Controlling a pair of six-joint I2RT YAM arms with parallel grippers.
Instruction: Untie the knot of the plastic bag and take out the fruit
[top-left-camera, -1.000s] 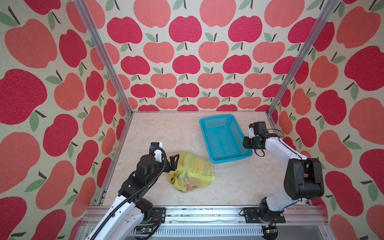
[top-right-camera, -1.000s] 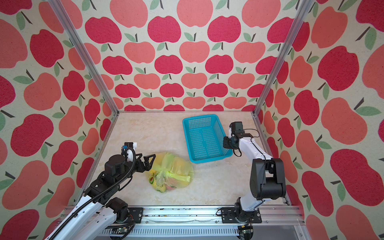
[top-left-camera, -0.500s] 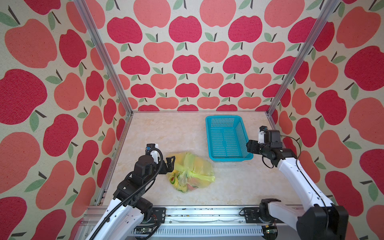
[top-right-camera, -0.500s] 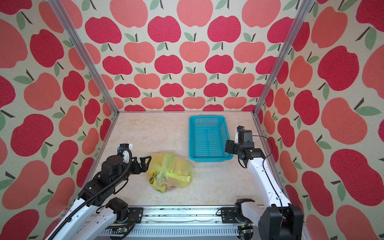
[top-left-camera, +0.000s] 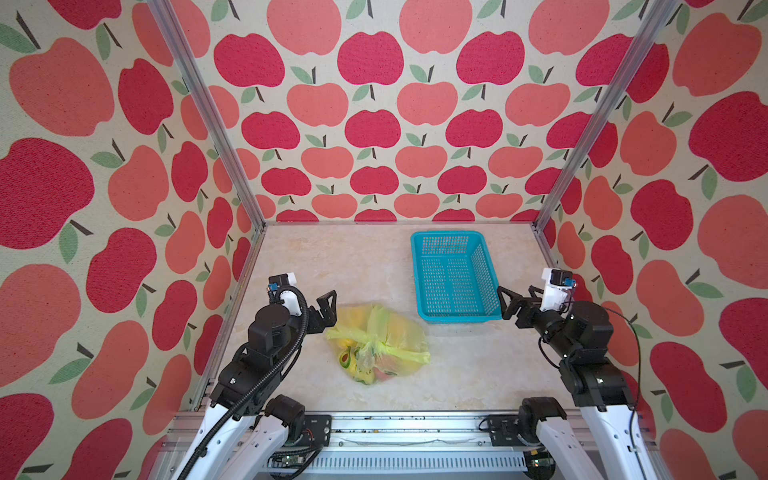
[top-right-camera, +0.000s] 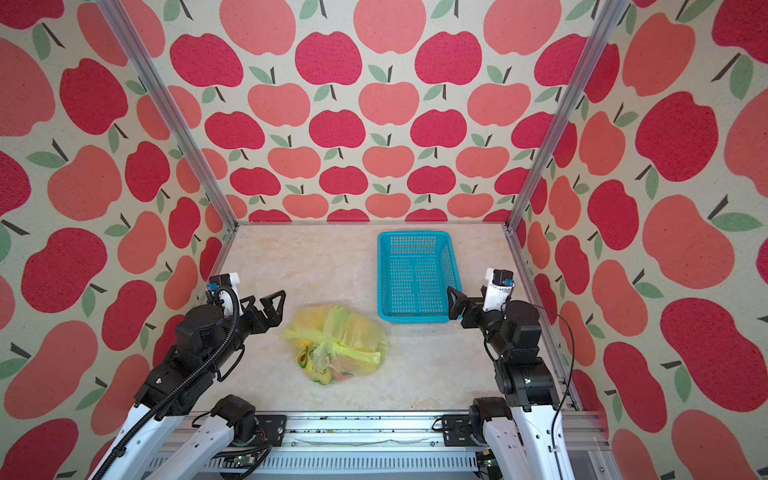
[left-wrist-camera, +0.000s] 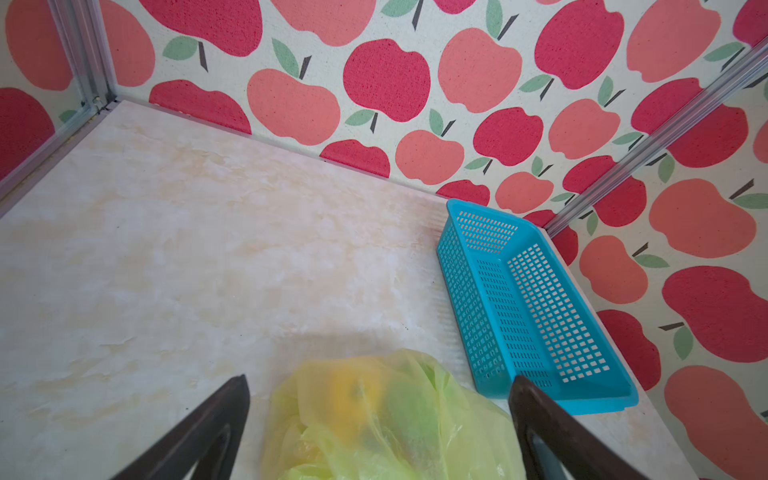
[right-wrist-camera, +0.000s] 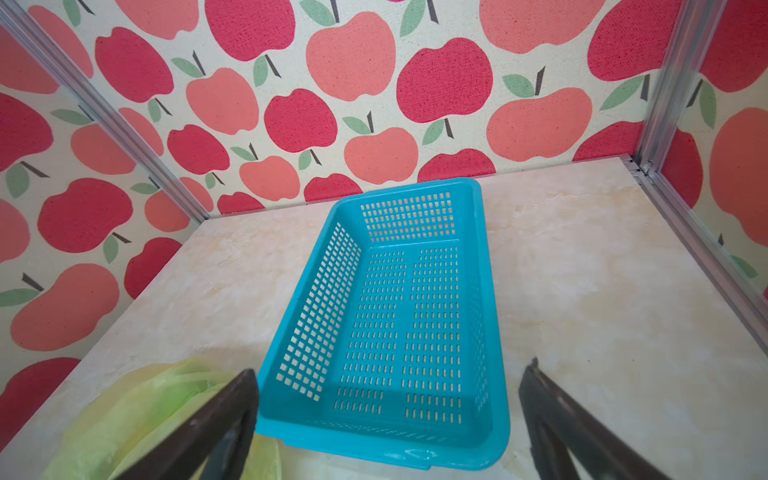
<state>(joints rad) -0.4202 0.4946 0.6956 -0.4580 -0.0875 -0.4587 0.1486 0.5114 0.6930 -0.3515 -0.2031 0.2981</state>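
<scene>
The left arm (top-left-camera: 249, 365) comes up from the front, bends at its elbow and leans in toward the middle. The left gripper (top-left-camera: 331, 309) sits high and points to the right, with its two jaws spread wide. The right arm (top-left-camera: 590, 365) bends the same way on the other side. The right gripper (top-left-camera: 503, 303) points left, its jaws wide too. The two grippers face each other, well apart.

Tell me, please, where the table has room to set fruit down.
Bare: the far-left stretch between the plastic bag and back wall, beside the basket; the near strip right of the bag. Crowded: between left gripper and bag.
</scene>
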